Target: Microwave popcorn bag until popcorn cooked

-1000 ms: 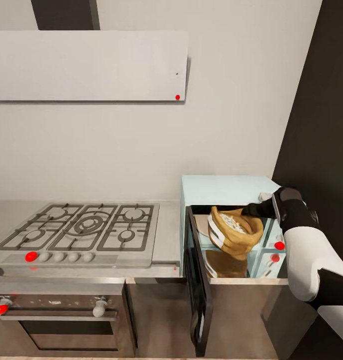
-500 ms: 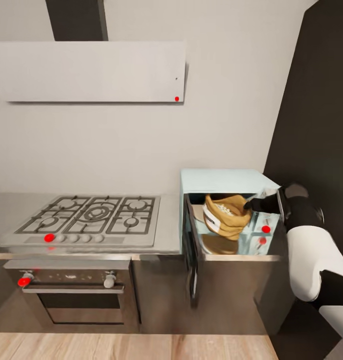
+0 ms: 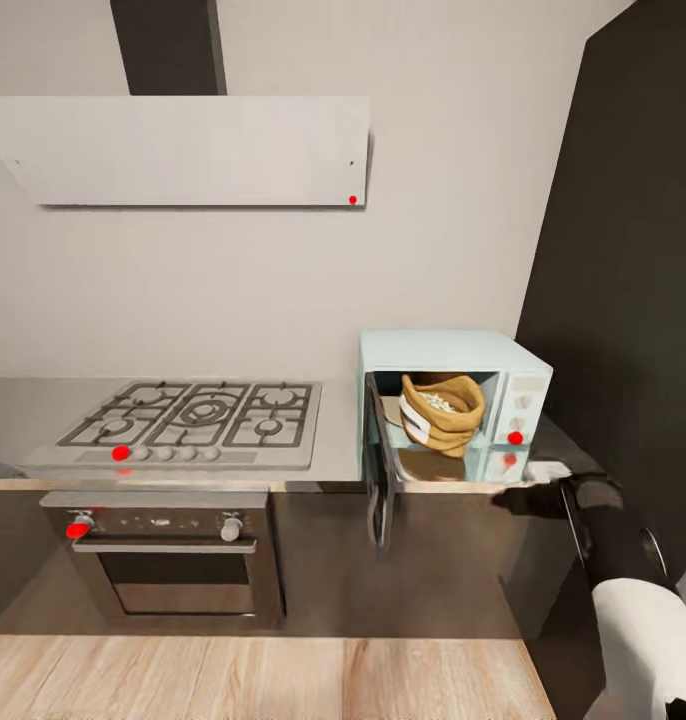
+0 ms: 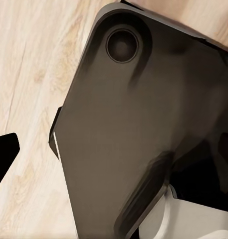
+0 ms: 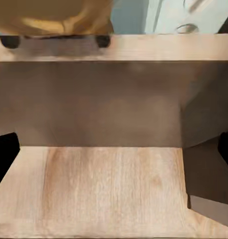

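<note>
The pale mint-blue microwave (image 3: 453,352) stands on the grey countertop (image 3: 338,455) with its dark door (image 3: 380,480) swung open to the left. Inside it sits the tan popcorn bag (image 3: 445,415), tilted, its white label facing left and pale popcorn (image 3: 441,402) showing at its mouth. My right gripper (image 3: 518,492) is open and empty, outside the microwave, just below the counter's front edge. In the right wrist view the gripper (image 5: 114,159) faces the cabinet front, with the bag's underside (image 5: 54,15) above. My left gripper (image 4: 116,159) hangs open over my own dark base (image 4: 143,124).
A steel gas hob (image 3: 193,420) lies left of the microwave, with an oven (image 3: 168,560) under it and a hood (image 3: 183,150) above. A tall dark cabinet (image 3: 623,300) stands at the right. The floor is light wood (image 3: 263,680).
The right gripper has let go of the bag and drawn back out of the microwave, down to the counter's front edge. The camera has pulled back, so more floor shows.
</note>
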You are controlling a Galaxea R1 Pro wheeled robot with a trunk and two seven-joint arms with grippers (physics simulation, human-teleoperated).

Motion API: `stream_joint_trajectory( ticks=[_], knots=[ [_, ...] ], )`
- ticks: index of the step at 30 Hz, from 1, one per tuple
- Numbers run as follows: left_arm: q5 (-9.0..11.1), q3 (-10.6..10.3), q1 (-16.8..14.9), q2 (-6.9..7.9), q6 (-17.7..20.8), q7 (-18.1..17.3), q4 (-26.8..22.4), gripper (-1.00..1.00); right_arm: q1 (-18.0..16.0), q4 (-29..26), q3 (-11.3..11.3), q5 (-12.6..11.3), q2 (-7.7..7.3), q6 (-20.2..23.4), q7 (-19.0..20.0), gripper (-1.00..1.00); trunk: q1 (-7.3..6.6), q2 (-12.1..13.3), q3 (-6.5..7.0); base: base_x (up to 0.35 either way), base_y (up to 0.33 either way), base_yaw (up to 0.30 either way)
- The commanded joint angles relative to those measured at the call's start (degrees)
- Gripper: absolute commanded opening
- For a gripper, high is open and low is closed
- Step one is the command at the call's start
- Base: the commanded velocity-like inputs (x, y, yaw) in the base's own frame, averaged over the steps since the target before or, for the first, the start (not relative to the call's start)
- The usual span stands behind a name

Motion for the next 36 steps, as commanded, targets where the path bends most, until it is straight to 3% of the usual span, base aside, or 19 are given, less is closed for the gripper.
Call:
stream_joint_trajectory(
  ticks=[1, 3, 4, 6, 8, 10, 13, 15, 17, 21, 25, 36],
  knots=[
    [0.3, -0.1, 0.0, -0.02, -0.1, 0.2, -0.1, 1.0, 2.1, -0.1, -0.1, 0.2, 0.37, -2.5, 0.5, 1.0, 0.0, -0.1, -0.06, -0.008, 0.0, 0.0],
    [0.3, -0.1, 0.0, -0.02, -0.1, 0.2, -0.1, 1.0, 3.1, -0.1, -0.1, 0.1, 0.91, -4.5, 0.4, 1.0, 0.0, -0.1, -0.06, -0.003, 0.0, 0.0],
    [0.3, -0.1, 0.0, -0.02, -0.1, 0.2, -0.1, 1.0, 3.4, -0.1, -0.2, 0.0, 2.4, -6.2, 0.3, 1.0, 0.0, -0.1, -0.06, -0.001, 0.0, 0.0],
    [0.3, -0.1, 0.0, -0.02, -0.1, 0.2, -0.1, 1.0, 3.6, -0.1, -0.4, 0.1, 7.05, -11.5, -0.1, 1.0, 0.0, -0.1, -0.06, 0.0, 0.0, 0.0],
    [0.3, -0.1, 0.0, -0.01, -0.1, 0.2, -0.1, 1.0, 3.6, -0.1, -0.5, 0.2, 10.75, -16.0, -0.5, 1.0, 0.0, -0.1, -0.06, 0.0, 0.0, 0.0],
    [0.3, -0.1, 0.0, -0.02, -0.1, 0.2, -0.1, 1.0, 3.6, -0.8, -1.0, -0.3, 14.55, -18.6, -2.4, 1.0, 0.0, -0.1, -0.06, 0.0, 0.0, 0.0],
    [0.3, -0.1, 0.0, -0.02, -0.1, 0.2, -0.1, 1.0, 3.6, -3.4, -2.9, -4.3, 18.11, -22.7, -7.9, 1.0, 0.0, -0.1, -0.06, 0.0, 0.0, 0.0],
    [0.3, -0.2, 0.0, -0.02, -0.1, 0.2, -0.1, 1.0, 3.6, -3.6, -3.4, -7.1, 18.11, -30.8, -11.9, 1.0, 0.0, -0.1, -0.06, 0.0, 0.0, 0.0],
    [0.3, -0.2, 0.0, -0.02, -0.1, 0.2, -0.1, 1.0, 3.6, -2.8, -3.5, -7.7, 18.11, -36.7, -14.9, 1.0, 0.0, -0.1, -0.06, 0.0, 0.0, 0.0],
    [0.3, -0.2, 0.0, -0.02, -0.1, 0.2, -0.1, 1.0, 3.6, 1.1, -3.4, -7.7, 18.11, -44.3, -20.6, 1.0, 0.0, -0.1, -0.06, 0.0, 0.0, 0.0],
    [0.4, -0.1, 0.0, 0.0, -0.1, 0.2, -0.1, 1.0, 3.6, 1.5, -3.3, -7.4, 18.11, -45.9, -22.7, 1.0, 0.0, -0.1, -0.06, 0.0, 0.0, 0.0],
    [0.7, -0.1, 0.0, 0.04, -0.1, 0.2, -0.1, 1.0, 3.6, 1.5, -3.0, -7.2, 18.11, -46.0, -22.8, 1.0, 0.0, -0.1, -0.06, 0.005, 0.0, 0.0]
  ],
)
